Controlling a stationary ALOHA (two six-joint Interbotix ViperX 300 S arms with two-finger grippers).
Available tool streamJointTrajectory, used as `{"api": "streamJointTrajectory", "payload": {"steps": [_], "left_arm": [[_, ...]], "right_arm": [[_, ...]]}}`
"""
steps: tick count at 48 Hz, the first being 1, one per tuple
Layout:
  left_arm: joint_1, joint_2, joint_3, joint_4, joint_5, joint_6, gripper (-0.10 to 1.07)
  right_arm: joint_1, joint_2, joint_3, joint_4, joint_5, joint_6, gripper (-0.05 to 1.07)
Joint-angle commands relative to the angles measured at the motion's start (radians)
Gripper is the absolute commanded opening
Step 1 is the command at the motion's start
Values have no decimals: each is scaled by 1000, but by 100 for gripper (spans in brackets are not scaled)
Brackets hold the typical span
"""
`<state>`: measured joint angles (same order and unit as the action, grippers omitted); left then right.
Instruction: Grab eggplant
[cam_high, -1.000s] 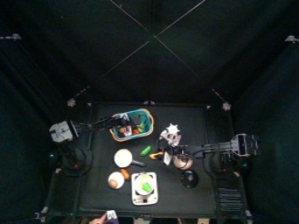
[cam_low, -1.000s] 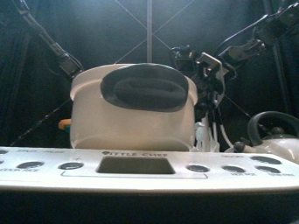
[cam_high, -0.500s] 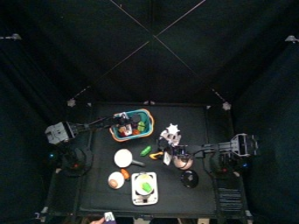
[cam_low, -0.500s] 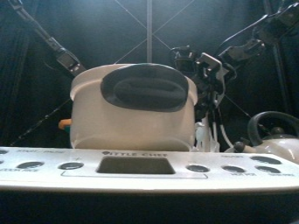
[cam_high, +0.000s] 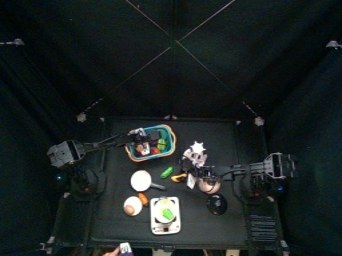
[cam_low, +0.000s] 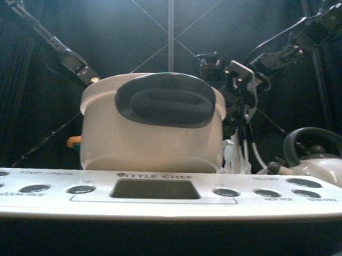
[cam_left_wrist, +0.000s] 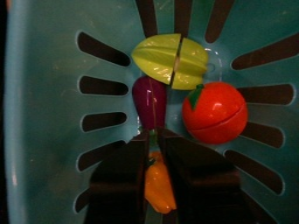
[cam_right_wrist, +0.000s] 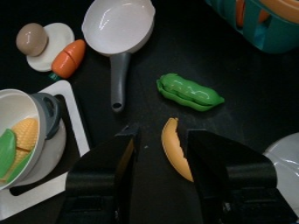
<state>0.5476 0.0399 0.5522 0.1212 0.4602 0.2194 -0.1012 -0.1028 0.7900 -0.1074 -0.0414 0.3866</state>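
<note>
Eggplant (cam_left_wrist: 149, 99), small and dark purple, lies inside the teal slotted basket (cam_left_wrist: 47, 131), in the middle of its floor. In the left wrist view a green-yellow star fruit (cam_left_wrist: 170, 59) touches the eggplant at one end, a red tomato (cam_left_wrist: 215, 112) lies just beside it, and an orange pepper-like vegetable (cam_left_wrist: 158, 184) lies at its other end. Nothing grips the eggplant.

From above, the left arm (cam_high: 123, 140) comes in from the left, and the left gripper hangs by the left rim of the basket (cam_high: 152, 142), at the back left of the table (cam_high: 107, 200). Its jaws appear in its own camera, but I cannot tell if they are spread or pressed together.

More to the right, near the front of the table, stands a white toy pot with dark handles, on a toy stove, very large in the front view.

On the right side, the right gripper (cam_right_wrist: 159, 157) is low over the table with its jaws spread, holding nothing. Between the jaws lies an orange-yellow curved piece (cam_right_wrist: 176, 149). Near it lie a green pea pod (cam_right_wrist: 191, 91), a white pan (cam_right_wrist: 118, 26), a carrot (cam_right_wrist: 69, 56) and an egg (cam_right_wrist: 31, 37).
</note>
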Motion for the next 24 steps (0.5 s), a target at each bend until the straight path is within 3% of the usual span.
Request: {"api": "streamJointTrajectory", "payload": {"steps": [1,24], "left_arm": [[-2,-11,-20,9,-11,2,88],[-23,101,-11,-37,-48,-8,88]], "right_arm": [[2,-2,-6,-8,-3,0,77],[61,52,-35,-32,18,3,77]]}}
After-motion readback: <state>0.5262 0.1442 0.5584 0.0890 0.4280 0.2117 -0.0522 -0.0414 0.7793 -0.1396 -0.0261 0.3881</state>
